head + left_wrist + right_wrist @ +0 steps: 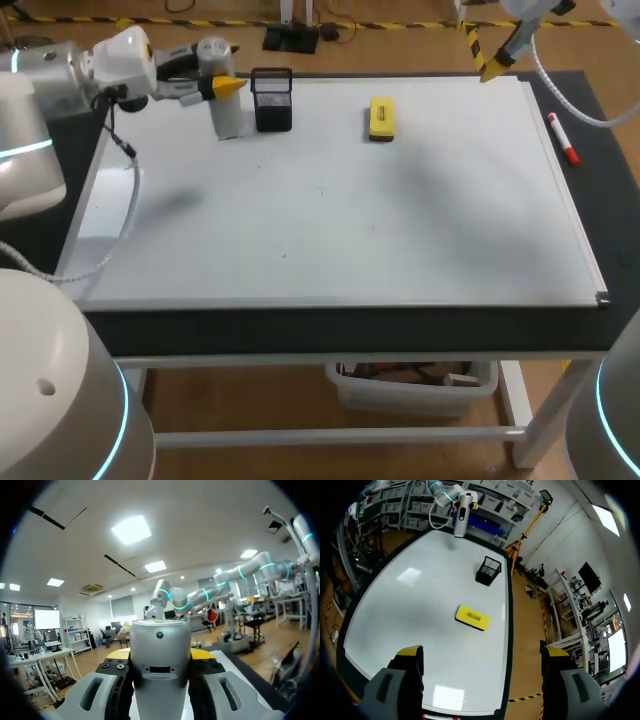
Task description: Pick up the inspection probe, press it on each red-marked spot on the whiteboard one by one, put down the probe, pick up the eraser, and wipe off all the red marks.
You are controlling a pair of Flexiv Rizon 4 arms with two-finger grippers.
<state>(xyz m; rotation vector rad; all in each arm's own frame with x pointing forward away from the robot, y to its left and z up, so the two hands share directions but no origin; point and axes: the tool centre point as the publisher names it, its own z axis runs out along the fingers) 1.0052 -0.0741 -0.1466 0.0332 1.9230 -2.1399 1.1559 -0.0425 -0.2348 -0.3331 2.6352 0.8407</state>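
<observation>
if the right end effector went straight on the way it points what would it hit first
Most likely the yellow eraser on the whiteboard, almost dead ahead of the open right end effector. Depth is unclear, so it could land on bare board just beside it.

1. The right hand [483, 66] is cut off by the head view's edge; only one yellow tip shows.
2. The inspection probe [160, 640] hides most of the yellow tips of the left hand [160, 655].
3. Specks [322, 190] on the whiteboard [450, 230] are too small to tell their colour.
</observation>
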